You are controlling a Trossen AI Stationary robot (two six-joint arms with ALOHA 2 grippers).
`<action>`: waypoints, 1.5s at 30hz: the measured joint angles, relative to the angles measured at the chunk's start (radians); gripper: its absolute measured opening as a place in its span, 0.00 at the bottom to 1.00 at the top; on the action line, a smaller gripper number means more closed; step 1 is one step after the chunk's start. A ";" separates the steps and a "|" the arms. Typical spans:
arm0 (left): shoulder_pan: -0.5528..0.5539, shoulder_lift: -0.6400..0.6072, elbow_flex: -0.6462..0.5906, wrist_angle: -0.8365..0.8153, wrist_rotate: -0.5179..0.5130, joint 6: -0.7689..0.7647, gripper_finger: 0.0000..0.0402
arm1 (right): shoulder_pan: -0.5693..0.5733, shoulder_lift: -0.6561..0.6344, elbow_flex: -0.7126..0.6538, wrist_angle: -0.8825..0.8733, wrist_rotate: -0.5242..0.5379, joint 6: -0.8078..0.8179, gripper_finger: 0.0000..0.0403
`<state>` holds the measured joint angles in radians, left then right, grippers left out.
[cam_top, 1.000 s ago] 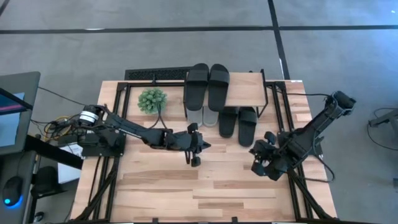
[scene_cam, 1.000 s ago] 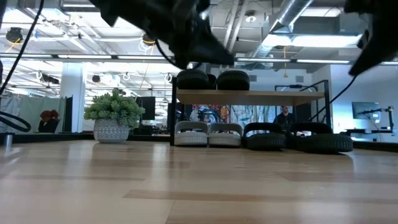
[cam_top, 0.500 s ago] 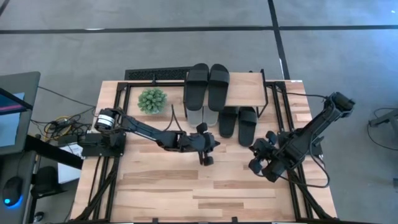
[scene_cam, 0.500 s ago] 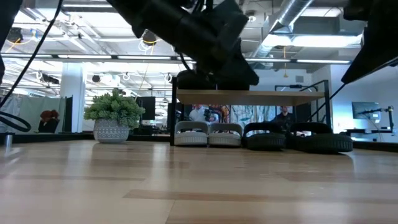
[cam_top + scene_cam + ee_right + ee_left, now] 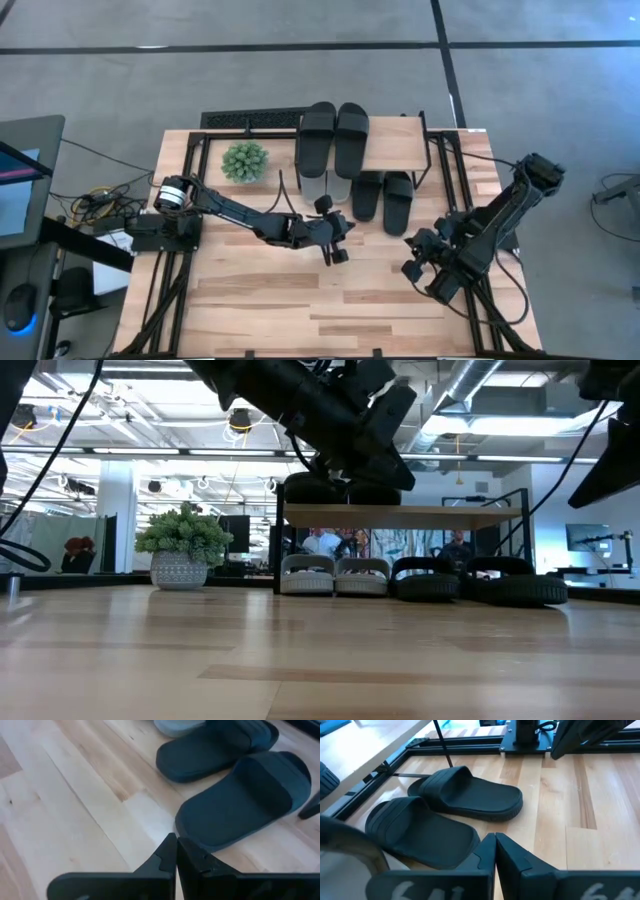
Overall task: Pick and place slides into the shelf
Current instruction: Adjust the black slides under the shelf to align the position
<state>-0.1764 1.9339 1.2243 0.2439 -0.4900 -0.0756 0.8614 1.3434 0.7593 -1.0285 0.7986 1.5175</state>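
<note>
You're on the last black pair of slides (image 5: 382,197): both sit on the tabletop (image 5: 260,310), toes tucked under the shelf (image 5: 395,140), just ahead of the left gripper (image 5: 335,243) fingers. Left fingers are pressed together, empty. Right gripper (image 5: 418,255) sits near the heels, fingers also together. Next move likely needs the fingers spread, then a grasp on the nearer slide's strap (image 5: 450,779). Matte black, wide straps, side by side. One black pair (image 5: 335,137) lies on the shelf top, grey pair (image 5: 334,574) beneath.
</note>
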 joint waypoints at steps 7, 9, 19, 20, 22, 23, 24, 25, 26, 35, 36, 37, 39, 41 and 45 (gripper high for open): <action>0.001 0.000 0.000 0.001 0.014 -0.013 0.00 | 0.020 0.066 0.000 0.016 0.002 0.090 0.00; 0.002 0.000 0.000 0.001 0.014 -0.015 0.00 | 0.022 0.081 0.000 0.039 0.003 0.091 0.00; 0.001 0.000 0.000 0.002 0.078 -0.044 0.00 | 0.013 0.112 0.000 0.111 0.081 0.104 0.00; 0.001 0.000 0.000 0.003 0.088 -0.044 0.00 | 0.013 0.112 0.000 0.114 0.099 0.112 0.00; -0.001 0.000 0.000 0.005 0.092 -0.044 0.00 | 0.016 0.112 0.000 0.113 0.132 0.126 0.00; -0.003 0.000 0.000 0.006 0.092 -0.044 0.00 | 0.019 0.112 0.000 0.111 0.147 0.136 0.00; -0.003 0.000 0.000 0.007 0.092 -0.044 0.00 | 0.022 0.112 0.000 0.110 0.157 0.142 0.00; -0.003 0.000 -0.001 0.009 0.092 -0.044 0.00 | 0.022 0.112 0.000 0.110 0.163 0.147 0.00; -0.003 0.000 -0.001 0.010 0.093 -0.046 0.00 | 0.023 0.115 0.000 0.110 0.171 0.156 0.00; -0.003 -0.001 -0.001 0.010 0.120 -0.077 0.00 | 0.037 0.119 -0.032 0.141 0.148 0.220 0.00; -0.003 -0.001 -0.001 0.010 0.121 -0.083 0.00 | 0.037 0.119 -0.037 0.143 0.144 0.228 0.00; -0.003 -0.001 -0.001 0.010 0.122 -0.088 0.00 | 0.037 0.119 -0.041 0.148 0.143 0.237 0.00; -0.003 0.013 0.000 0.029 0.121 -0.097 0.00 | 0.037 0.119 -0.050 0.152 0.141 0.251 0.00; -0.003 0.036 -0.001 0.044 0.134 -0.113 0.00 | 0.037 0.119 -0.060 0.152 0.141 0.269 0.00; -0.016 0.119 0.032 0.078 0.158 -0.160 0.00 | 0.037 0.119 -0.075 0.148 0.136 0.289 0.00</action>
<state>-0.1926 2.0534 1.2562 0.3216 -0.3324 -0.2358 0.8982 1.4620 0.6842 -0.8807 0.9349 1.8065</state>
